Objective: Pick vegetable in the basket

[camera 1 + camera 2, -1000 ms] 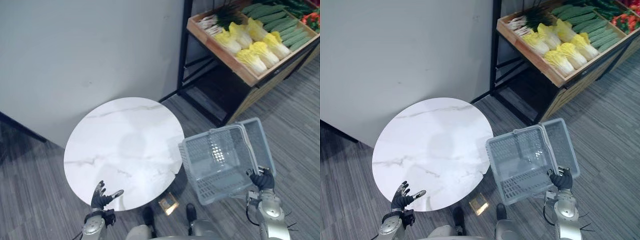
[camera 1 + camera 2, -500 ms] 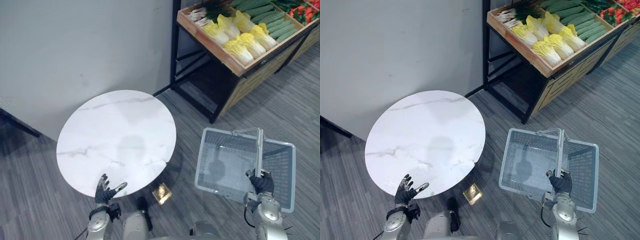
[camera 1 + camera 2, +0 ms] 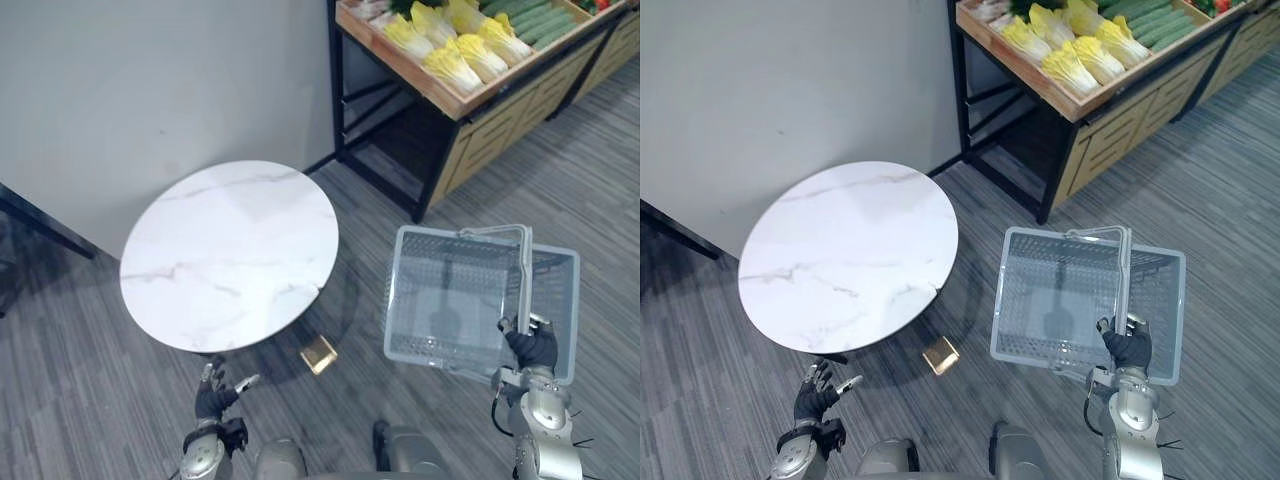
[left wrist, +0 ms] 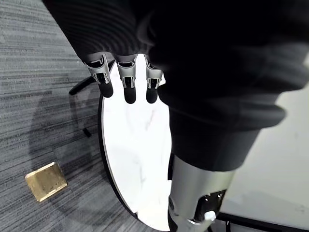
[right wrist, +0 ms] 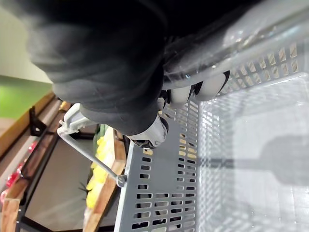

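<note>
Left eye view: my right hand (image 3: 528,348) clenches the handle (image 3: 523,280) of the pale grey slotted plastic basket (image 3: 447,312). The wooden tray (image 3: 441,97) holds yellow leafy cabbages (image 3: 452,63); my left hand (image 3: 213,398) hangs loose-fingered.

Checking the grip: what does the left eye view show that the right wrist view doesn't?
Left eye view adds the round marble table, a gold block on the floor and the open left hand. Right wrist view adds a close look at the right hand, fingers curled round the handle. Both show that hand, the empty grey basket and the shelf's yellow cabbages.
</note>
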{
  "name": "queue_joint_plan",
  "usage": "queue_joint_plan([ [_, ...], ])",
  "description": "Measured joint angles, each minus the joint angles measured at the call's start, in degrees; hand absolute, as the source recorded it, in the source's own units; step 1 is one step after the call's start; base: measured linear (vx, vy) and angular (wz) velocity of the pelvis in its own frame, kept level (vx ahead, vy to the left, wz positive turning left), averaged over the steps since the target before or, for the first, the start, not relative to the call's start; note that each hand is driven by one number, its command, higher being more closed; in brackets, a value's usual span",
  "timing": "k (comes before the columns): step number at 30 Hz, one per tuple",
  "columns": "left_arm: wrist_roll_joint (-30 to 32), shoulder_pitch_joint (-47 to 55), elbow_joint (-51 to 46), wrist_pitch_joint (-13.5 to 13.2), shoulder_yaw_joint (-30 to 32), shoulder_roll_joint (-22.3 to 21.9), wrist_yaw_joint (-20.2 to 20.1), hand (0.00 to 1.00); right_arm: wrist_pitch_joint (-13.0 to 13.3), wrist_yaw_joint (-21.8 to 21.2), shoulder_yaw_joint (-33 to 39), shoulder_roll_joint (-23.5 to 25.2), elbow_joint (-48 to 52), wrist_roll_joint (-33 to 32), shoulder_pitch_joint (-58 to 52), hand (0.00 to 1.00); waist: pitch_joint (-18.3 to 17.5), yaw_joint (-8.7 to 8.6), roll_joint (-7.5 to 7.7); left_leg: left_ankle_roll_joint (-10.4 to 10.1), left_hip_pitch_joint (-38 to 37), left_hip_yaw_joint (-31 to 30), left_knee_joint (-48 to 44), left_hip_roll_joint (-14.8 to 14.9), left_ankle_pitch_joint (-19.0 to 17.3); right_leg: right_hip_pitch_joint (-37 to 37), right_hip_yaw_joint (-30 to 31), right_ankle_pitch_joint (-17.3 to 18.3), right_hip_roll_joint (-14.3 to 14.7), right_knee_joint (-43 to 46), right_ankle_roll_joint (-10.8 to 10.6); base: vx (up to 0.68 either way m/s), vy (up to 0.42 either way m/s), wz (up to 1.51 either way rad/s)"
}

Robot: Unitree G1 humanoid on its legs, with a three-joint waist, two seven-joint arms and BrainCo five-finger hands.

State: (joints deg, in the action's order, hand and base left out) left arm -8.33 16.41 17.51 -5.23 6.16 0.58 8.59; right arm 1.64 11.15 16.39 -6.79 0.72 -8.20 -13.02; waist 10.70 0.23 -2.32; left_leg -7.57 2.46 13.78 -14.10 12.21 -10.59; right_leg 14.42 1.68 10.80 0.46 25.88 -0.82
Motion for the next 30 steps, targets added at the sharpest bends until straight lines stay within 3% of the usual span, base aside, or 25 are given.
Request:
queue_joint_plan([
  [2,0.02,-0.25,0.01,0.0,-0.32,0.1,0.31,0.0,0.0,0.07,0.02,0.24,-1.2,0.36,-0.11,1.0,0.03,-1.06,0.07,0.38,-0.21,0.94,-0.53,-0.85,-0.22,0.12,0.92,-0.91,-0.42,-0.27,-0.9,-0.08,0.079,-0.26],
  [5,0.05,-1.61,0.01,0.0,-0.37,0.12,0.43,0.0,-0.02,0.59,0.1,1.0,-1.85,0.42,-0.34,1.0,0.02,-1.04,0.16,1.15,-0.24,3.76,-1.15,-0.91,-0.76,0.83,3.74,-2.85,0.26,-1.7,-1.51,-0.07,0.071,-0.56],
  [8,0.06,-3.08,-0.04,0.0,-0.36,0.21,0.75,0.0,-0.05,1.11,0.11,2.26,-1.84,0.44,-0.52,1.0,0.29,-1.07,0.58,1.8,-0.71,9.72,-4.34,0.76,-3.3,1.88,9.02,-6.11,2.67,-4.49,-2.69,-0.11,0.109,-1.05],
  [9,0.07,-3.78,-0.05,0.0,-0.29,0.34,1.18,0.0,-0.08,1.12,0.14,2.57,-1.84,0.44,-0.5,1.0,0.54,-1.22,0.79,2.11,-1.45,12.82,-4.75,1.67,-3.97,1.82,8.75,-6.37,2.82,-6.43,-1.62,-0.12,0.091,-1.33],
  [11,0.07,-4.23,-0.12,0.0,-0.14,0.45,1.56,0.0,-0.08,1.11,0.11,3.03,-1.95,0.55,-0.34,1.0,1.12,-1.03,1.28,1.93,-3.65,17.12,-3.87,2.0,-3.86,2.24,-1.07,-6.92,-1.71,-7.09,0.25,-0.08,0.079,-1.25],
  [13,0.08,-3.99,-0.08,0.0,-0.07,1.74,1.61,0.0,0.07,1.11,0.07,3.28,-3.91,1.14,0.29,1.0,1.07,-1.09,1.94,1.62,-6.61,24.31,-2.46,2.74,-4.2,2.48,-16.35,-7.21,-8.04,-6.96,0.69,-0.04,0.018,-1.53],
  [15,0.09,-3.99,0.03,0.01,0.28,2.15,1.68,0.0,0.14,1.14,-0.2,2.81,-7.34,1.94,2.18,1.0,1.14,-1.47,2.18,0.94,-8.58,28.37,-1.65,2.85,-4.35,2.85,-22.97,-8.17,-10.08,-6.59,1.92,0.06,-0.043,-1.45],
  [16,0.09,-4.05,0.17,0.01,0.32,3.1,1.67,0.0,0.13,1.14,-0.29,2.36,-10.0,2.14,3.62,1.0,1.16,-2.14,2.23,0.89,-9.31,28.54,-1.52,2.74,-4.33,3.49,-23.86,-10.53,-10.25,-5.84,1.97,0.11,-0.099,-1.35],
  [19,0.11,-5.41,2.0,0.08,0.19,2.92,1.51,0.0,-0.01,1.06,-0.73,0.78,-13.98,2.32,5.32,1.0,1.78,-3.26,0.98,0.91,-11.25,28.41,-1.9,2.91,-4.31,5.75,-18.85,-9.38,-7.45,-3.17,0.43,0.18,-0.15,-1.15],
  [22,0.52,-6.66,2.81,0.02,-1.78,3.07,1.31,0.0,-0.88,0.96,-0.93,0.51,-15.65,2.53,4.78,1.0,1.97,-4.86,-0.01,1.77,-10.74,24.74,-11.2,6.67,-3.74,5.14,-16.55,-5.91,-5.19,-0.51,0.98,0.16,-0.104,-0.58],
  [23,0.61,-6.72,3.45,0.03,-2.54,3.03,1.11,0.0,-1.23,1.0,-1.1,0.53,-15.64,2.62,4.0,1.0,2.19,-4.6,-0.35,5.56,-8.52,21.22,-20.49,9.94,-1.39,3.12,-15.24,-4.8,-3.25,-0.63,1.57,0.3,-0.209,-0.86],
  [24,0.57,-6.15,4.03,0.07,-2.91,3.04,0.61,0.0,-1.71,1.05,-1.65,0.32,-15.61,2.9,3.28,1.0,2.37,-4.06,-0.32,10.82,-5.24,15.63,-30.3,12.26,5.69,0.3,-13.37,-3.92,-1.57,-1.46,2.32,0.32,-0.2,-0.92],
  [25,0.56,-5.53,4.11,0.07,-2.97,3.02,0.36,0.0,-1.99,1.07,-2.16,0.1,-15.58,3.15,3.16,1.0,2.53,-3.7,-0.12,11.16,-3.71,12.32,-34.55,12.7,10.13,-1.27,-11.81,-3.54,-1.27,-2.22,2.59,0.37,-0.098,-1.07],
  [26,0.53,-4.89,4.58,0.03,-3.78,2.88,0.25,0.0,-2.01,1.2,-3.11,-0.88,-15.33,3.21,3.13,1.0,2.77,-2.57,0.16,5.62,2.07,5.13,-42.71,10.75,5.32,-3.96,-9.25,-2.31,-0.69,-3.76,2.78,0.27,0.022,-0.83],
  [28,0.48,-4.7,4.57,0.0,-3.76,2.86,0.25,0.0,-2.02,1.16,-3.6,-1.62,-15.2,3.22,3.58,1.0,2.87,-1.86,-0.17,5.5,7.1,1.89,-44.94,8.24,1.65,-5.75,-7.67,-1.75,-0.78,-4.59,3.06,0.24,0.04,-0.67],
  [30,0.38,-2.79,4.53,-0.03,-3.33,2.86,0.33,0.0,-2.01,0.92,-5.59,-3.34,-13.92,3.23,4.55,1.0,3.41,0.55,-0.5,6.33,15.11,0.36,-38.94,2.71,-2.85,-10.17,-4.1,-0.86,-1.11,-7.49,2.2,0.3,0.09,-0.74],
])
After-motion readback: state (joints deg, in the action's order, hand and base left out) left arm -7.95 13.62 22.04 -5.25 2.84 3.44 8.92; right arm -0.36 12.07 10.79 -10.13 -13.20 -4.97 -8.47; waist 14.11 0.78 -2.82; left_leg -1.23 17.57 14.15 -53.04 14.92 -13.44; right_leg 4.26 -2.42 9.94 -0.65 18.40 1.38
